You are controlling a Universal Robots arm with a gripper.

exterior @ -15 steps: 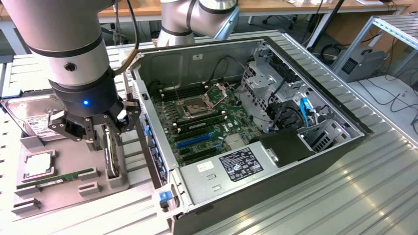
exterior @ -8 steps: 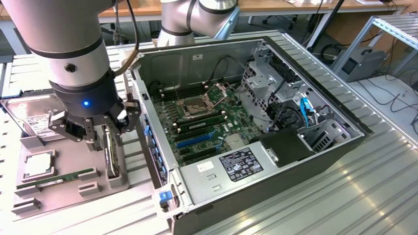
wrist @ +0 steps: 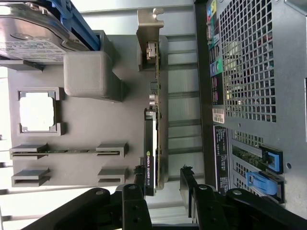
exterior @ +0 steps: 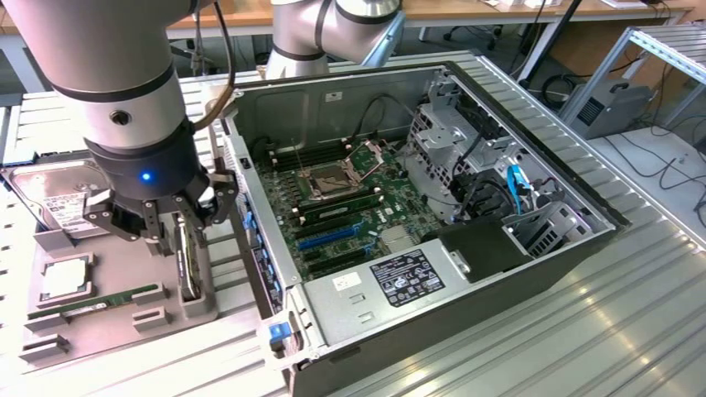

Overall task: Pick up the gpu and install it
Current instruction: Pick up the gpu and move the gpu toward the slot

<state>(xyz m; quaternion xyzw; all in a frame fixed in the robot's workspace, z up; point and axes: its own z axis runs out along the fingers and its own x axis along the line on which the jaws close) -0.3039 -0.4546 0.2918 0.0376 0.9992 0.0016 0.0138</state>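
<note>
The hand (wrist: 162, 175) hangs low over the grey parts tray (wrist: 96, 120), which lies on the surface (exterior: 574, 331) just beside the open computer case (exterior: 331, 99), against its rear panel. Its fingers (wrist: 139, 178) stand apart, one on each side of the gpu (wrist: 152, 129), and I'd say they straddle the card's end without pinching it yet.

The gpu sits on edge in its tray slot, parallel to the case's rear panel, its metal bracket at the end away from the hand.

Farther from the case, the tray also holds a RAM stick (exterior: 94, 303), a processor (exterior: 64, 278) and a hard drive (exterior: 50, 198).

Inside the case, the motherboard (exterior: 353, 207) shows its blue expansion slots (exterior: 329, 237) with no card in them.

So the job looks barely begun: the hand is lined up, with grasping, lifting and installing all left to do.
</note>
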